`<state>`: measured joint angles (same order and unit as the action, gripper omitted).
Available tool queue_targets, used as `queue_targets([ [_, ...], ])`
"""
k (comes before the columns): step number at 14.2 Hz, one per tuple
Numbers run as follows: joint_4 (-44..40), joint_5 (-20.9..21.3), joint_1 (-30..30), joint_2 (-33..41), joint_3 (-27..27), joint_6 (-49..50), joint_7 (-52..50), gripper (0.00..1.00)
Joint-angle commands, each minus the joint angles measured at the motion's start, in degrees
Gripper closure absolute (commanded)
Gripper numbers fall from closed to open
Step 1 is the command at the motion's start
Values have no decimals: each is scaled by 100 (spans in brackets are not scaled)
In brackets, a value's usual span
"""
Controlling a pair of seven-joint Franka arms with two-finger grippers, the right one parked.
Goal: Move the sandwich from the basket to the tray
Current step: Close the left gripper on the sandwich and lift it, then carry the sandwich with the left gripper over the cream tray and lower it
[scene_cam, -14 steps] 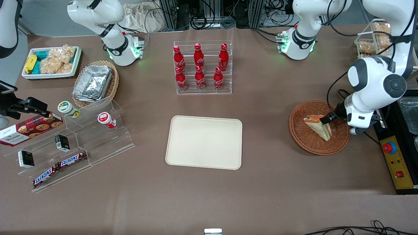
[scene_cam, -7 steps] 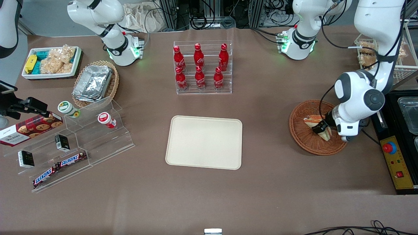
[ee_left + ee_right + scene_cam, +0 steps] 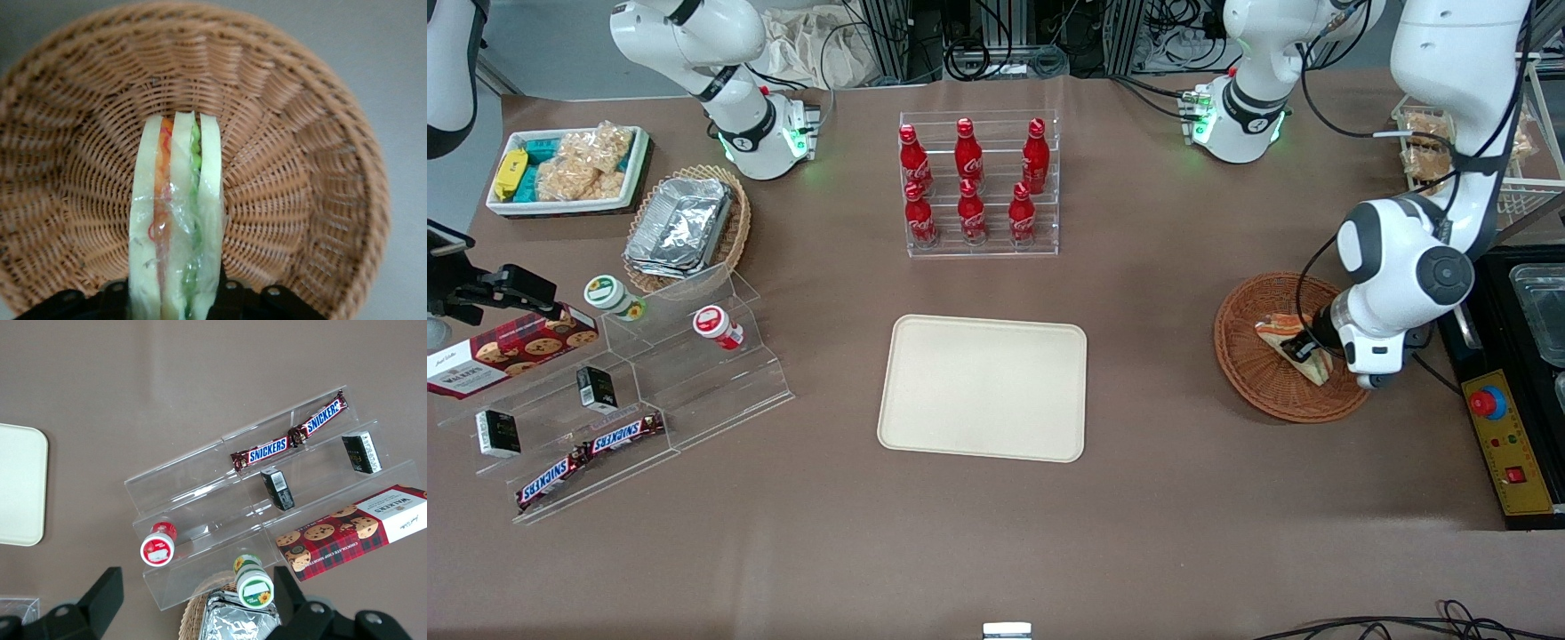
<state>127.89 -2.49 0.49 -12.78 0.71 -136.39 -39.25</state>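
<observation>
The sandwich [image 3: 1279,333], a clear-wrapped wedge with orange and green filling, stands on edge in the reddish-brown woven basket [image 3: 1245,373] toward the working arm's end of the table. My gripper [image 3: 1303,347] is down in the basket with its black fingers pressed against both bread faces, shut on the sandwich. The left wrist view shows the sandwich [image 3: 177,220] running from between the jaws of the gripper [image 3: 175,303] across the basket [image 3: 300,167] floor. The cream tray [image 3: 983,387] lies bare mid-table, well apart from the basket.
A clear rack of red bottles [image 3: 978,182] stands farther from the camera than the tray. A stepped acrylic stand [image 3: 640,382] with snacks, a tan basket of foil containers [image 3: 685,227] and a white snack bin [image 3: 565,169] lie toward the parked arm's end. A control box [image 3: 1503,436] sits beside the basket.
The arm lowered over the basket, bringing the gripper from the sandwich's upper edge to astride it. In the last half second it shifted only slightly. The sandwich stays in the basket.
</observation>
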Motion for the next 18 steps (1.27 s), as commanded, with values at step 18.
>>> queue_targets([
  [18,-2690,2919,-1210,-2438,-2980,-554,-988,100],
])
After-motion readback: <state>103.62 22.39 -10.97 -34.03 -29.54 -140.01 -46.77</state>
